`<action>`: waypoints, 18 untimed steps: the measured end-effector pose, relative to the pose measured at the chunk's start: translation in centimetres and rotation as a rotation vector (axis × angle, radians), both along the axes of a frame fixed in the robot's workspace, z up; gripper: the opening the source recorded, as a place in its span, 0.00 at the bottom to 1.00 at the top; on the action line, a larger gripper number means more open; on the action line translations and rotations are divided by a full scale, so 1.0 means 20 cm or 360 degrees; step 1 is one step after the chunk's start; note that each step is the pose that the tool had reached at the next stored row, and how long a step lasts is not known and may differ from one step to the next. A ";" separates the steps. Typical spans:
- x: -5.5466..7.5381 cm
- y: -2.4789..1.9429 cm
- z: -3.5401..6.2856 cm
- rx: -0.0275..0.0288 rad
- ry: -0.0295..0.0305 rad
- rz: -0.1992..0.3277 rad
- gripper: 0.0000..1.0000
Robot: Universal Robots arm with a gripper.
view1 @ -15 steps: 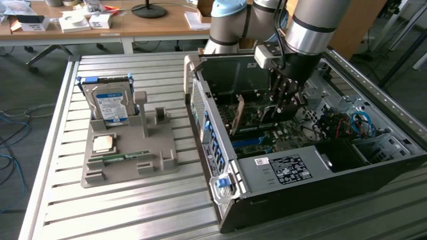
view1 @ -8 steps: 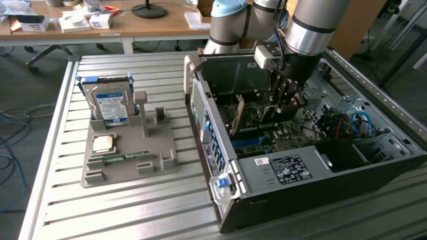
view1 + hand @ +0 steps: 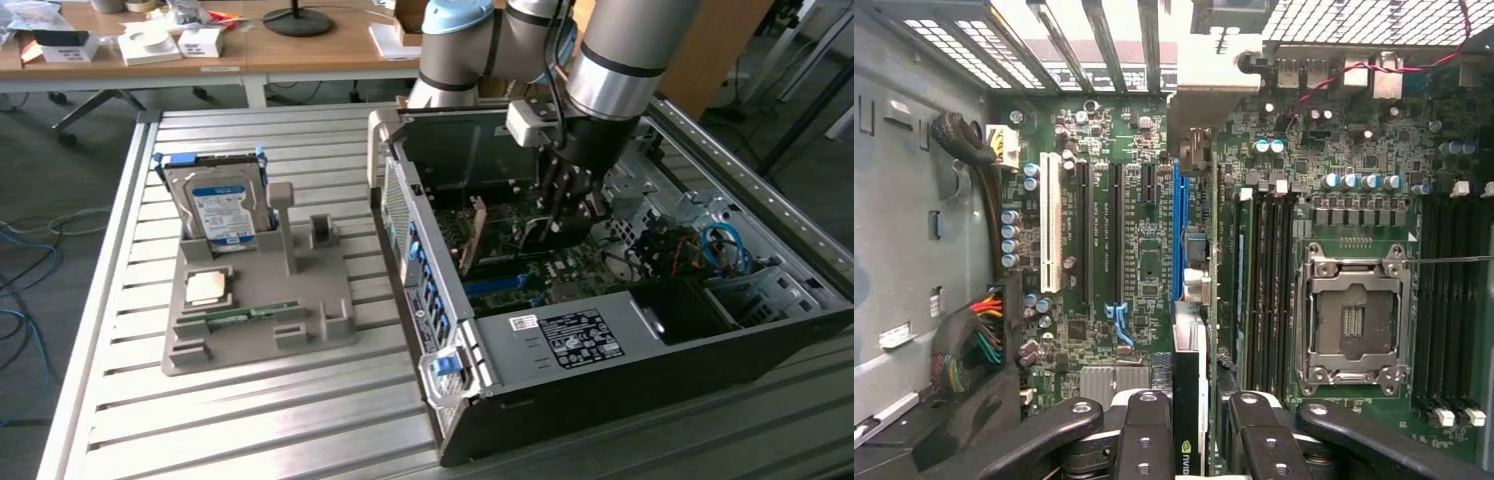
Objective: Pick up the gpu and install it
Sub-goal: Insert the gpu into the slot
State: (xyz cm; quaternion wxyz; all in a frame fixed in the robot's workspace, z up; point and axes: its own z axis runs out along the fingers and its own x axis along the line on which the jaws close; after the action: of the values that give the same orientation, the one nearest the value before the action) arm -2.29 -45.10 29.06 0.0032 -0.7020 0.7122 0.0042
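The gpu [image 3: 531,236] is a thin dark card with a pale metal bracket [image 3: 475,232] at one end. It stands on edge inside the open computer case [image 3: 627,340], down over the motherboard. My gripper [image 3: 571,212] reaches into the case from above and is shut on the card. In the wrist view the gpu [image 3: 1190,440] runs edge-on between my black fingers [image 3: 1146,420], with its bracket [image 3: 1216,85] by the case's rear vents. The card lies along the blue expansion slot [image 3: 1179,210]; I cannot tell whether it is seated.
A grey parts holder [image 3: 260,310] on the exterior view's left carries a blue-labelled hard drive [image 3: 220,210], a green RAM stick [image 3: 247,315] and a small chip. Inside the case are the CPU socket [image 3: 1351,320], memory slots, cable bundles [image 3: 979,340] and a drive cage [image 3: 761,290].
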 end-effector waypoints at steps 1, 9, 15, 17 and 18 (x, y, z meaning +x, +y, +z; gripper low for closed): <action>0.00 0.000 0.000 -0.00001 0.00001 0.0000 0.27; -0.02 0.000 -0.001 0.00003 -0.00013 0.0000 0.27; -0.05 0.000 -0.001 0.00000 -0.00040 0.0000 0.27; -0.05 -0.003 -0.001 -0.00001 -0.00046 0.0000 0.27; -0.05 -0.006 -0.001 0.00000 -0.00050 0.0000 0.27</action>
State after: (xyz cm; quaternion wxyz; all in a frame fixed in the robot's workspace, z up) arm -3.39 -45.22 29.04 0.0043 -0.7020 0.7121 0.0031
